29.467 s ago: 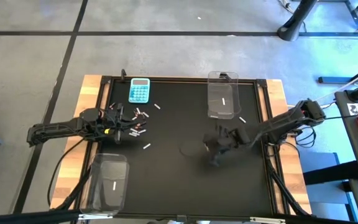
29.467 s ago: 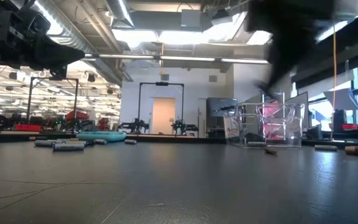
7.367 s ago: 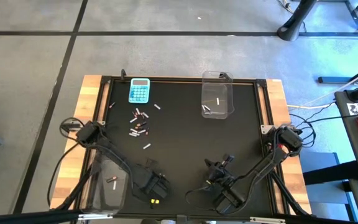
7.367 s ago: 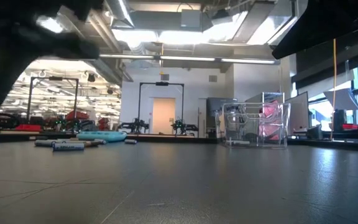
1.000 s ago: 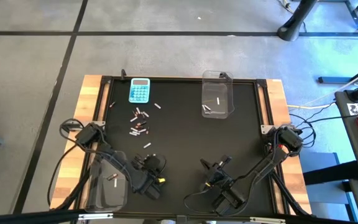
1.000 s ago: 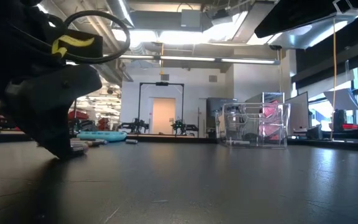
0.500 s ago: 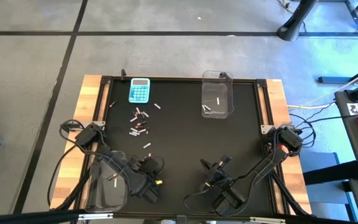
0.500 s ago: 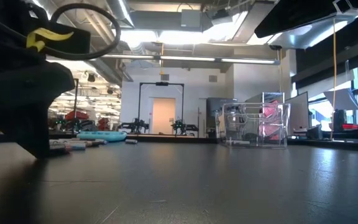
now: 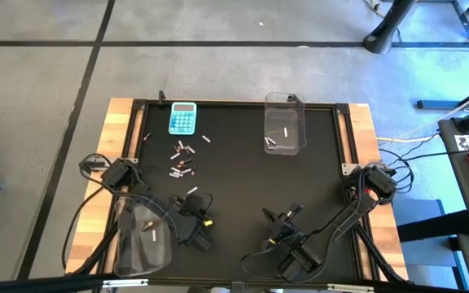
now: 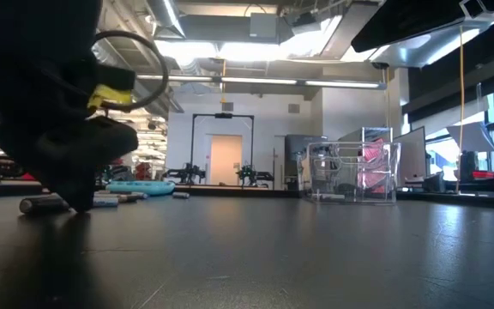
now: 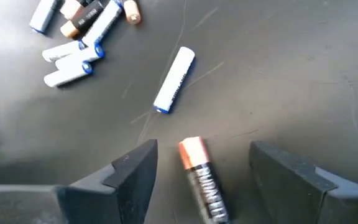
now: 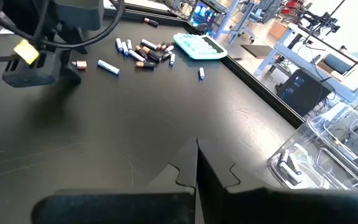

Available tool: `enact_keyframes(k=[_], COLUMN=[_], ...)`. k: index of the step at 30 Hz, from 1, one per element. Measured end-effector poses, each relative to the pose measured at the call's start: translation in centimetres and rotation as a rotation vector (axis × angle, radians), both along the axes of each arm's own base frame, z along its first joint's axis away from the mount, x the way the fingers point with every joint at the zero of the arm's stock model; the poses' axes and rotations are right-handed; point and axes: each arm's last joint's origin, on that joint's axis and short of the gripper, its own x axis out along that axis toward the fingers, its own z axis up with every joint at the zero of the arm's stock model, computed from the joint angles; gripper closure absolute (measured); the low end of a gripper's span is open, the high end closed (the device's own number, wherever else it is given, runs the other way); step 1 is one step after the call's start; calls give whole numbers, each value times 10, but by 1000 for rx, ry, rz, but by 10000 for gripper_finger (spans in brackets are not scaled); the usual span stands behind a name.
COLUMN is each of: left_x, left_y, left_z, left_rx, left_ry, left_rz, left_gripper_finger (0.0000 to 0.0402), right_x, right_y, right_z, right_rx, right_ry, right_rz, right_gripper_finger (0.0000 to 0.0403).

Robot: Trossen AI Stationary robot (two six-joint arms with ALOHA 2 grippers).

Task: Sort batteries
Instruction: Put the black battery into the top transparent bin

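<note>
Several loose batteries lie on the black mat, near the light-blue calculator. One white battery lies apart from them, nearer to me. My left gripper stands open just short of it, pointing down and toward the far edge. A dark battery with a copper end lies on the mat between its fingers, clear of both. My right gripper hangs shut over the mat's near right part, holding nothing.
A clear bin with two white batteries stands at the far right. A second clear bin with one battery stands at the near left corner, close beside my left arm. The mat's middle lies bare between the two arms.
My left gripper has gone toward the table's far edge, away from the near-left bin and up to the loose white battery. My right arm has kept still.
</note>
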Motion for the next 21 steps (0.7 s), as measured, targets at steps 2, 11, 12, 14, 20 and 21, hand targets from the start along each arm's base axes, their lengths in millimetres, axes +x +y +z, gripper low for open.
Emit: enact_keyframes(k=[2,11,12,14,20,21], left_x=[0,-3,-4,-5,-5,-5], left_y=[1,-9,-11,-13,-18,-17], left_z=[-2,-5,-4,-2,18,22], left_rx=[-13,-52,-58,-79,-138,-136], left_ry=[-10,-41,-50,-69,-131,-127], left_rz=[2,4,6,16,-13,-30], left_gripper_finger=[160,194,198,206,215,214], right_x=[0,0,0,0,0,0], right_y=[0,0,0,0,0,0], right_z=[0,0,0,0,0,0], right_rx=[0,-3,-3,-2,-2,-3], right_ry=[0,5,4,4,3,3], right_rz=[0,5,5,5,5,5], right_gripper_finger=[400,400,400,400,400,400])
